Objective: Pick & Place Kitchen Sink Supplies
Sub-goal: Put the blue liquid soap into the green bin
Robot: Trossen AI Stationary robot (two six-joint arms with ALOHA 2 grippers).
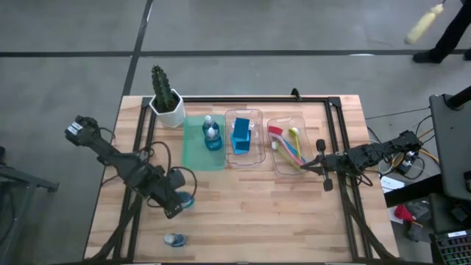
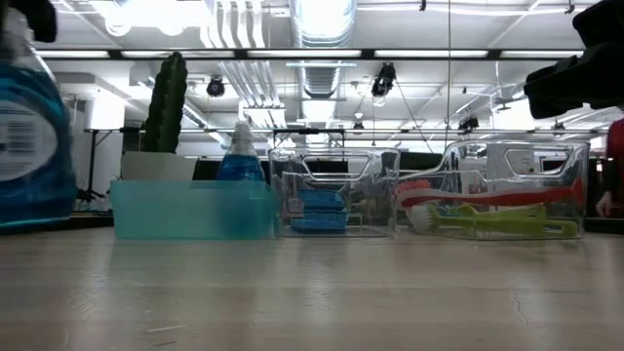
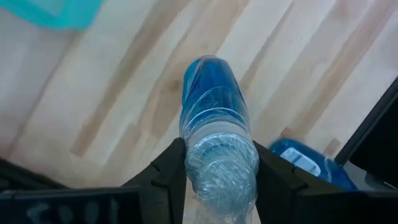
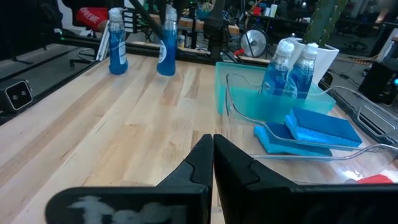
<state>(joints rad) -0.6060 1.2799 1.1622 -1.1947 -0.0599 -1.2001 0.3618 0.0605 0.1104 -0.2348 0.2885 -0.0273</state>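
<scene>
My left gripper [image 1: 176,200] is at the table's near left and is shut on a blue-white little bottle [image 3: 211,93], which also shows at the left edge of the low view [image 2: 34,127]. A second bottle [image 1: 175,239] stands upright by the near edge. Two more bottles [image 1: 212,132] stand in the green tray [image 1: 195,151]. Blue sponges [image 1: 243,138] lie in the middle clear tray, and brushes [image 1: 288,146] lie in the right clear tray. My right gripper [image 1: 305,166] waits shut beside the brush tray, touching nothing. My left gripper pinches the bottle's pale upper end [image 3: 217,152] between its two fingers [image 3: 168,171], one on each side. The fingers come steeply from above. The blue body hangs below them, a little tilted, and its base [image 2: 29,222] is just clear of the table.
A potted cactus [image 1: 165,96] stands at the far left corner, next to the green tray. The three trays sit in a row along the far side. Bare wood [image 1: 257,213] spreads over the near half. A black frame rail [image 1: 342,147] runs along the right side.
</scene>
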